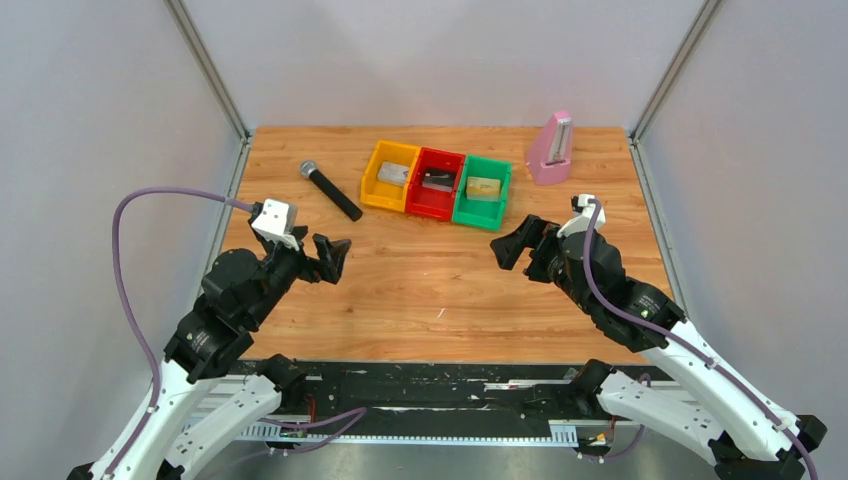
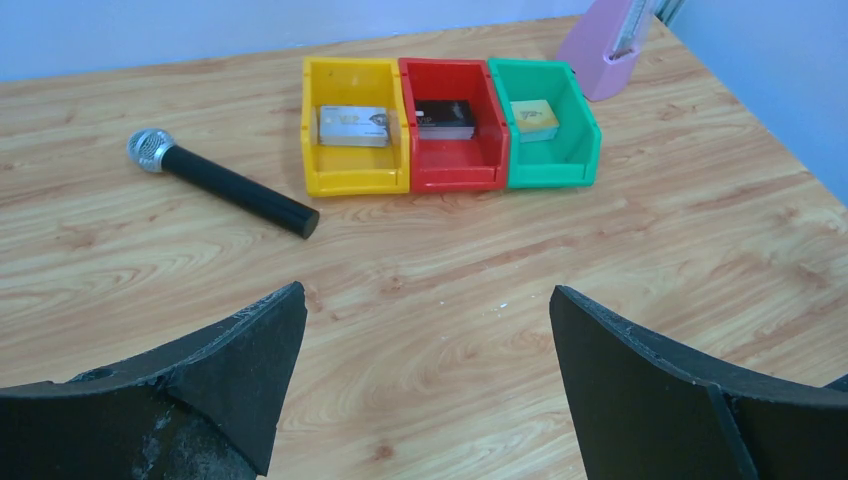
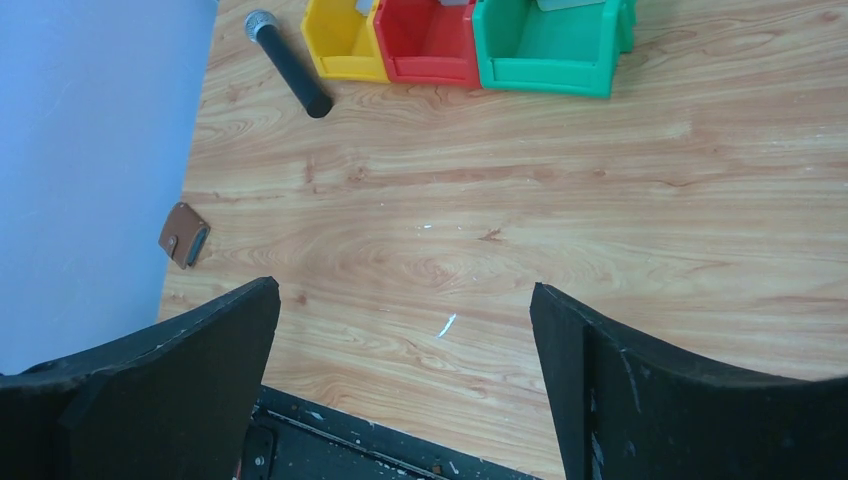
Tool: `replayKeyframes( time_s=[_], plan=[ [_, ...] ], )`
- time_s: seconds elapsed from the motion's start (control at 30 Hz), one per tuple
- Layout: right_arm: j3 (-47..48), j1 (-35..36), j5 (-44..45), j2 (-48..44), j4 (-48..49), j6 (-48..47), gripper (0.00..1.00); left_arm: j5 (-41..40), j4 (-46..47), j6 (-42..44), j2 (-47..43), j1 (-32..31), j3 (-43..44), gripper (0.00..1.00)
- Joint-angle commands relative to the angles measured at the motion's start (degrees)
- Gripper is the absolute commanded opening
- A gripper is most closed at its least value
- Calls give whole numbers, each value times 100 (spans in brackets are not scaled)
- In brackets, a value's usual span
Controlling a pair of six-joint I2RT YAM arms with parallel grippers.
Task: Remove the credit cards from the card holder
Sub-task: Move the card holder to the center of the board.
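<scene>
The card holder [image 3: 184, 234] is a small brown case, folded shut, lying at the table's left edge by the wall; only the right wrist view shows it, and in the top view my left arm hides it. Three card-sized blocks lie in the bins: a silver one [image 2: 352, 126] in the yellow bin [image 2: 352, 180], a dark one [image 2: 444, 118] in the red bin [image 2: 456, 176], a gold one [image 2: 535, 119] in the green bin [image 2: 553, 172]. My left gripper [image 1: 333, 257] and right gripper [image 1: 508, 243] both hang open and empty above bare wood in front of the bins.
A black microphone [image 1: 330, 189] with a silver head lies left of the bins. A pink metronome [image 1: 550, 150] stands at the back right. Grey walls close in the table [image 1: 420, 300] on three sides, and a black rail runs along its near edge.
</scene>
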Motion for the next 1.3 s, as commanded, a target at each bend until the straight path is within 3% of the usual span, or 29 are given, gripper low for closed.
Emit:
replayKeyframes(
  time_s=[0.0, 0.57, 0.8, 1.03, 1.27],
  plan=[
    [153, 27, -38, -86, 87, 131, 100, -84, 246, 151, 49, -19, 75, 100],
    [-5, 25, -75, -58, 103, 196, 100, -400, 153, 20, 536, -18, 128, 100],
    [13, 26, -327, -183, 118, 22, 100, -2155, -762, -635, 2039, 68, 833, 100],
    [-97, 25, -555, -459, 239, -83, 99, -2290, -1692, -1496, 3464, 1516, 1793, 98],
    [-183, 26, -805, -870, 344, -62, 99, -2337, -1779, -2253, 4128, 3095, 1576, 88]
  ],
)
